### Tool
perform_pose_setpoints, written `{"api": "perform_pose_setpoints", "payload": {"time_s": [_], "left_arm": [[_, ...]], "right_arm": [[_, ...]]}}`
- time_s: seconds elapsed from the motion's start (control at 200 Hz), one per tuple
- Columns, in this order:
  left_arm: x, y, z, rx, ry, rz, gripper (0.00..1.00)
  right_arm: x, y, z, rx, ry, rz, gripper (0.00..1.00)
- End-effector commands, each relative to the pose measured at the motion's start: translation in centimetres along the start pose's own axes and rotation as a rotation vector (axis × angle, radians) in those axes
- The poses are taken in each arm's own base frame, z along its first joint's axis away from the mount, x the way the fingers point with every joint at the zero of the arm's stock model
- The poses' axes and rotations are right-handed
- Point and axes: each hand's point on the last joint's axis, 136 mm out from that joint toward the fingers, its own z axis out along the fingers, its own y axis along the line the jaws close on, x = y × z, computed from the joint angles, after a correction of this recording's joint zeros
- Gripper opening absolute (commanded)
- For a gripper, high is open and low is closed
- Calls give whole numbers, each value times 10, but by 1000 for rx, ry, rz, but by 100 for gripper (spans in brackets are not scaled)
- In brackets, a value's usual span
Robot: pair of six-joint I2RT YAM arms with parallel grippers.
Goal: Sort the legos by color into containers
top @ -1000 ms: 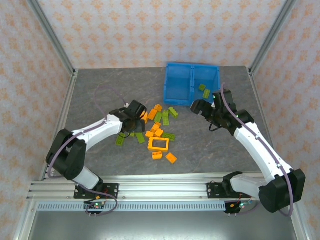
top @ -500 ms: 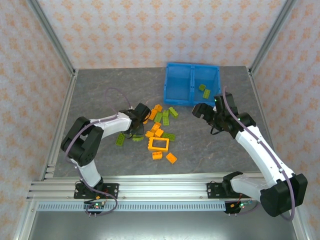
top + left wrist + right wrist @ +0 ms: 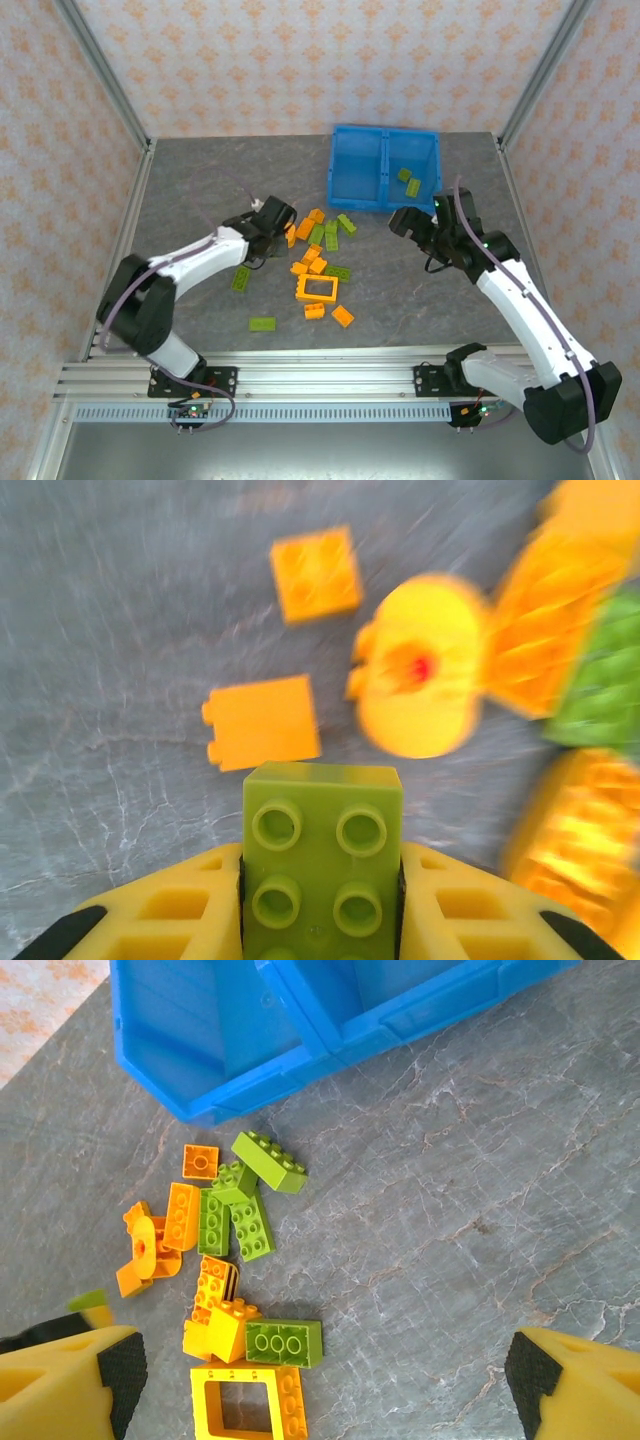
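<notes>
Far back, blue bin (image 3: 352,168), green bricks (image 3: 412,186) in its right compartment (image 3: 421,152)

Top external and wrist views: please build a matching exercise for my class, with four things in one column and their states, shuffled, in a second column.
Column one
1. left gripper
2. right gripper
3. orange frame
4. bin's right compartment

Column two
A. holds green bricks
B. open, gripping nothing
C. lying flat on the table
D. shut on a green brick

Pairs: 1-D, 2-B, 3-C, 4-A
</notes>
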Motion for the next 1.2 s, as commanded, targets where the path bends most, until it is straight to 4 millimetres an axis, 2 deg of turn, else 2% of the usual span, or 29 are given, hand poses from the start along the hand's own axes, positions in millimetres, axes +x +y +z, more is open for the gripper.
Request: {"api": "perform_pose_setpoints", "payload": {"time_s": [0.0, 0.065, 0.15, 0.26, 0.34, 0.415, 0.43, 0.445, 0.566, 0.641, 0.671, 0.701, 0.821, 0.971, 1.076, 1.196], "left_arm": [[-47, -39, -67, 175, -158, -21, 26], [-67, -68, -98, 269, -227, -10, 26], [-88, -116, -133, 388, -303, 36, 25], [-109, -183, -161, 495, -371, 112, 24], [-124, -227, -159, 526, -391, 163, 23], [-138, -263, -149, 549, -395, 184, 22], [-135, -271, -134, 541, -375, 195, 22], [-140, -277, -135, 550, -383, 194, 22], [-153, -320, -95, 538, -377, 219, 22], [-159, -337, -72, 523, -390, 234, 22], [-156, -344, -57, 517, -383, 246, 22], [-159, -350, -53, 527, -399, 247, 23], [-148, -373, -12, 571, -405, 254, 25], [-141, -370, 27, 492, -410, 215, 28], [-139, -368, 36, 467, -415, 216, 36], [-146, -365, 32, 453, -441, 200, 37]], "right_arm": [[-13, 0, -19, 4, -87, 31, 94], [-19, -5, -28, 24, -137, 52, 94], [-28, -22, -42, 82, -225, 93, 94], [-32, -45, -63, 142, -333, 151, 95], [-30, -58, -76, 168, -380, 184, 95], [-27, -67, -84, 181, -397, 200, 95], [-27, -67, -86, 181, -401, 202, 95], [-26, -68, -87, 180, -401, 201, 95], [-18, -71, -91, 171, -383, 205, 95], [-13, -72, -91, 169, -359, 204, 95], [-11, -72, -91, 167, -350, 205, 95], [-8, -73, -90, 168, -340, 205, 95], [-2, -75, -88, 159, -318, 207, 95], [2, -76, -90, 145, -318, 216, 95], [3, -76, -92, 140, -317, 216, 95], [3, -75, -92, 137, -312, 215, 95]]}}
